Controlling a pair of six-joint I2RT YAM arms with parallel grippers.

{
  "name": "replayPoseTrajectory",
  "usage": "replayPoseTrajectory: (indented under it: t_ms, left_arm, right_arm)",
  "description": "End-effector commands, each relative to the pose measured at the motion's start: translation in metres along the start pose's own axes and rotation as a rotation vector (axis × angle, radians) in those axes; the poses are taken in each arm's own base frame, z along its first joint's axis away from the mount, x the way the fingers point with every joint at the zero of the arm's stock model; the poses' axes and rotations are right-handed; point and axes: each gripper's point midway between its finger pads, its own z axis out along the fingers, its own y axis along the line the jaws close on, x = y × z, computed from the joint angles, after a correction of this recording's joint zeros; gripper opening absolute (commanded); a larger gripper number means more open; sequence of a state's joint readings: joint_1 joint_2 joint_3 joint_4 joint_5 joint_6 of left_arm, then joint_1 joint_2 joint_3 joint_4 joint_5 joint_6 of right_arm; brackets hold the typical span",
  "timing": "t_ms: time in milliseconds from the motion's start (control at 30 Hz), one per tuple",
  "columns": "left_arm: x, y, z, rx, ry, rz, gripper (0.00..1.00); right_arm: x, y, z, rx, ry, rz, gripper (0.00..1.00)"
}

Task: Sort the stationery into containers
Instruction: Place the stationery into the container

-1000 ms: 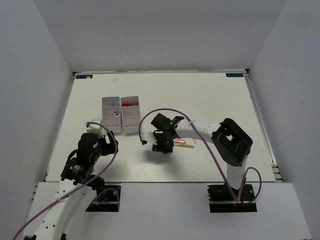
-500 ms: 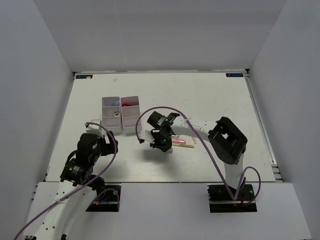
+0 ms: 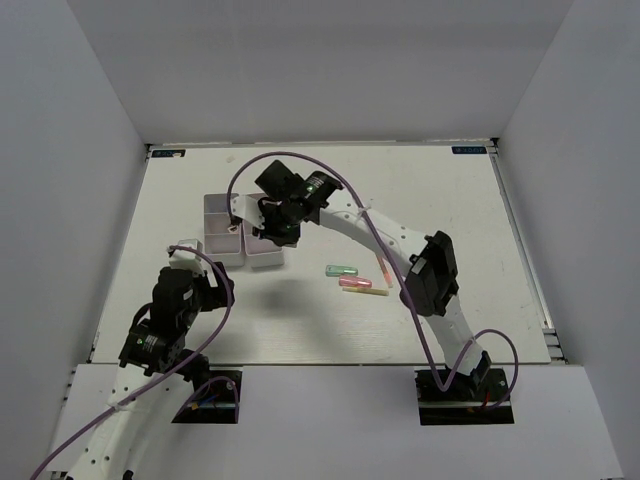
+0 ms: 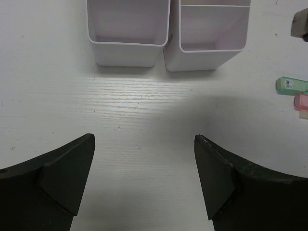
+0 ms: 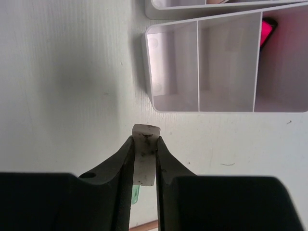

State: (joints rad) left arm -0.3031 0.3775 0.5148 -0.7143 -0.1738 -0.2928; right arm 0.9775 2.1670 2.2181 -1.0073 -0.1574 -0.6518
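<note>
From above, the right gripper (image 3: pixel 272 228) hovers at the containers (image 3: pixel 222 250), which hold a few items; a green piece (image 3: pixel 341 270) and a pink piece (image 3: pixel 356 283) lie unsorted nearby; at the left wrist, the left gripper (image 4: pixel 144 144) stands wide over the grained table (image 4: pixel 139 96), before smooth white plastic bins; at the right wrist, narrow jaws pinch a small blocky eraser (image 5: pixel 144 159) just beside an empty compartment

White bins (image 4: pixel 126 54); smudged off-white eraser (image 5: pixel 145 166) in the black right hand (image 5: pixel 145 140); mint-green piece (image 3: pixel 341 270), pink piece (image 3: pixel 354 283); pale wood-grained table (image 3: pixel 430 200).
</note>
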Motion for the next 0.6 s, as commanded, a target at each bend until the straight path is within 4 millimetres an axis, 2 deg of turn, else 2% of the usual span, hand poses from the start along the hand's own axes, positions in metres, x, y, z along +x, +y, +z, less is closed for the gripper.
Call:
replayPoseTrajectory:
  t_ms: [0, 33, 67, 133, 200, 233, 333, 567]
  left_arm:
    - [-0.001, 0.003, 0.001, -0.014, -0.012, 0.000, 0.94]
    - [-0.002, 0.003, 0.001, -0.014, -0.014, 0.003, 0.94]
    - [0.000, 0.003, 0.001, -0.014, -0.007, 0.007, 0.94]
    - [-0.001, 0.003, 0.002, -0.015, -0.009, 0.003, 0.94]
    - [0.001, 0.004, 0.002, -0.018, -0.002, 0.004, 0.94]
    - [0.001, 0.004, 0.002, -0.021, 0.000, 0.007, 0.94]
    - [0.000, 0.005, 0.002, -0.023, -0.003, 0.006, 0.94]
    - [0.000, 0.004, 0.002, -0.021, -0.006, 0.007, 0.94]
  right_arm:
    - [-0.015, -0.004, -0.004, 0.034, -0.071, -0.028, 0.00]
    - [-0.018, -0.008, -0.002, 0.047, -0.100, -0.036, 0.00]
    - [-0.030, -0.010, 0.000, 0.053, -0.157, -0.053, 0.00]
    - [-0.034, -0.011, 0.003, 0.070, -0.199, -0.078, 0.00]
    - [-0.047, -0.017, 0.006, 0.105, -0.253, -0.101, 0.00]
    - [-0.047, -0.021, 0.010, 0.114, -0.259, -0.099, 0.00]
    - [-0.065, -0.040, 0.010, 0.181, -0.317, -0.121, 0.00]
    - [-0.066, -0.047, 0.022, 0.210, -0.336, -0.150, 0.00]
